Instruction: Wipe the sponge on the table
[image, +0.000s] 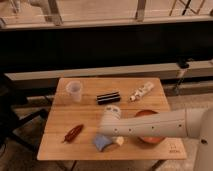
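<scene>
My gripper (110, 136) sits down at the sponge (101, 144) by the surface's (150, 102) front edge, sponge showing just left; jaws hidden, so I cannot tell their state

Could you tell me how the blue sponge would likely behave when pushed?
The sponge, a small soft-looking pad lying flat on the wooden table, probably squashes and slides rather than rolls. It seems light, so the gripper just over it should shift it easily.
</scene>
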